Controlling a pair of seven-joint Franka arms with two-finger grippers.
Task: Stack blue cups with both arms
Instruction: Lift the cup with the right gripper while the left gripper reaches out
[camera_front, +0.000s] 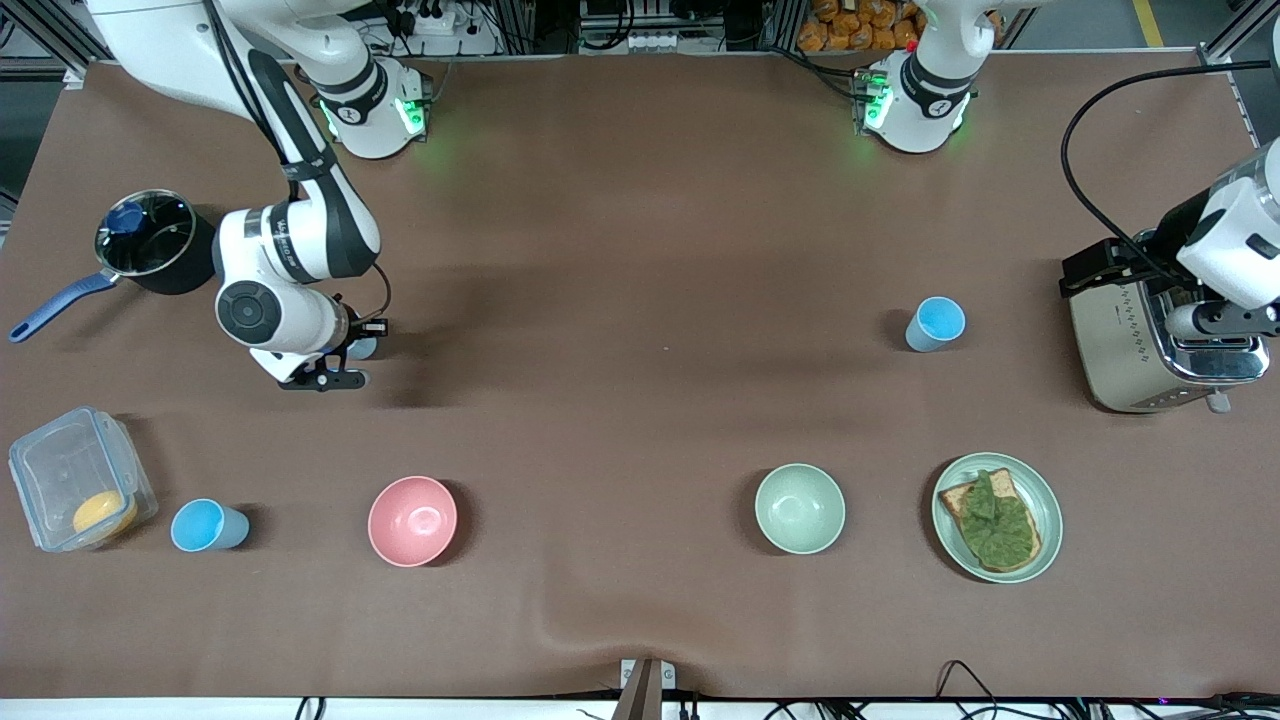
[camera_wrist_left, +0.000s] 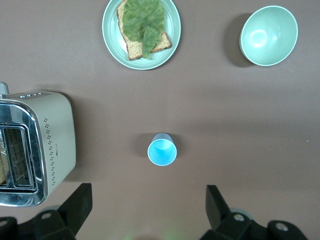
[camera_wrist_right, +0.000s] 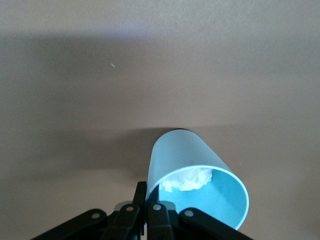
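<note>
My right gripper (camera_wrist_right: 150, 192) is shut on the rim of a light-blue cup (camera_wrist_right: 192, 165), which is tilted and holds a crumpled white scrap. In the front view this gripper (camera_front: 335, 372) is low over the table beside the pot, and the cup (camera_front: 364, 347) is mostly hidden by the hand. A second blue cup (camera_front: 935, 323) stands near the toaster. It also shows in the left wrist view (camera_wrist_left: 162, 150). My left gripper (camera_wrist_left: 148, 200) is open and empty, high up beside that cup. A third blue cup (camera_front: 207, 525) stands beside the plastic box.
A black pot with a blue handle (camera_front: 150, 240) and a clear box (camera_front: 75, 480) are at the right arm's end. A pink bowl (camera_front: 412, 520), a pale-green bowl (camera_front: 799, 508) and a plate of toast (camera_front: 1040, 500) lie nearer the camera. A toaster (camera_front: 1130, 350) stands under the left arm.
</note>
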